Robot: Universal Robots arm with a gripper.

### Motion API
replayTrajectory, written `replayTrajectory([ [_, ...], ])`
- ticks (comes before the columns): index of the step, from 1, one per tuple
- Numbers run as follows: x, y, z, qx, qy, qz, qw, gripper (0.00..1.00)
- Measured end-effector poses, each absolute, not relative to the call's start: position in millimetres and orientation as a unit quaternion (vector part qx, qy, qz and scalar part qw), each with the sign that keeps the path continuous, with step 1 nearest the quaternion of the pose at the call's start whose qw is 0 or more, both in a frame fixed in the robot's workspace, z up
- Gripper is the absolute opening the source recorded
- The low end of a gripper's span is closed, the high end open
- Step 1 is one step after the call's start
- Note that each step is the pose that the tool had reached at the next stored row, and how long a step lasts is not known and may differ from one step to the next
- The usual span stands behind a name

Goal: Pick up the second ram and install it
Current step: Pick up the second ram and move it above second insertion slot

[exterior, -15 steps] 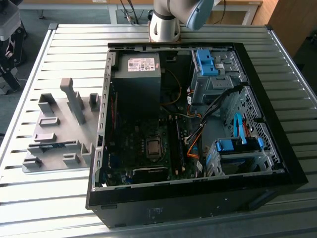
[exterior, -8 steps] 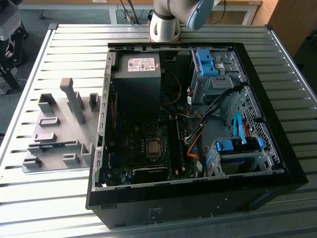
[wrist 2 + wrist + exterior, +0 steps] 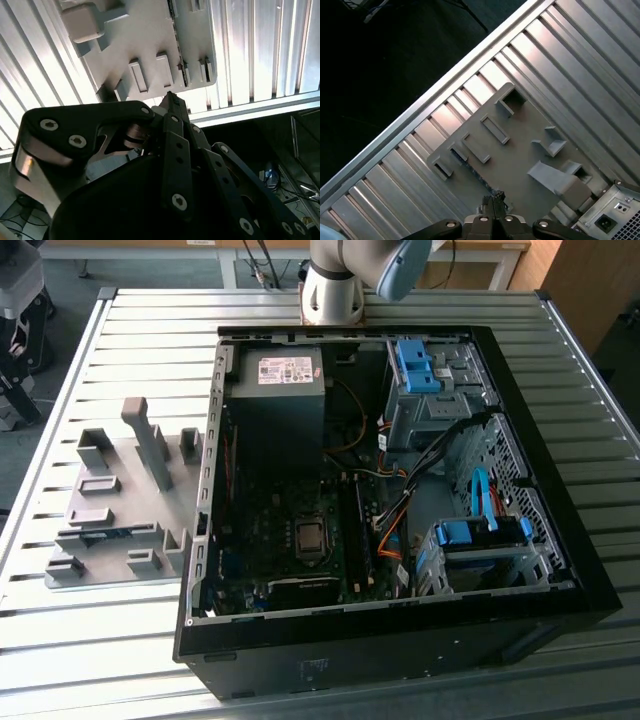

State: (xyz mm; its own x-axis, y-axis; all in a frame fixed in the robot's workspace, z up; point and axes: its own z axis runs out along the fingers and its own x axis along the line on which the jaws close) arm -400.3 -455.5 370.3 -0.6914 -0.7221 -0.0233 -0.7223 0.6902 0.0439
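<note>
The second ram stands on edge in a slot of the grey fixture plate (image 3: 120, 540), seen as a thin dark strip (image 3: 108, 533) in the exterior view. In both wrist views it is a narrow blue-green line (image 3: 477, 175) (image 3: 186, 75) on the plate. My gripper (image 3: 493, 196) hangs well above the plate, its fingers pressed together and holding nothing. In the second wrist view the fingertip (image 3: 169, 98) sits over the plate's edge, close to the ram's end.
An open computer case (image 3: 400, 635) lies on the slatted metal table (image 3: 150, 330), at the exterior view's right of the plate, with motherboard (image 3: 300, 540), power supply (image 3: 280, 390) and blue drive bays (image 3: 480, 535). Several grey blocks rise from the plate, the tallest (image 3: 150, 440) near its middle.
</note>
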Motion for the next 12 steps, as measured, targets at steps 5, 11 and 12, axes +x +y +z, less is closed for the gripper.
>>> replayTrajectory([
  [5, -400.3, -456.4, 370.1, -0.437, 0.899, 0.025, 0.001, 0.10],
  [11, -400.3, -456.7, 370.0, -0.465, 0.885, 0.025, 0.000, 0.10],
  [12, -400.3, -456.7, 370.0, -0.469, 0.883, 0.025, 0.000, 0.10],
])
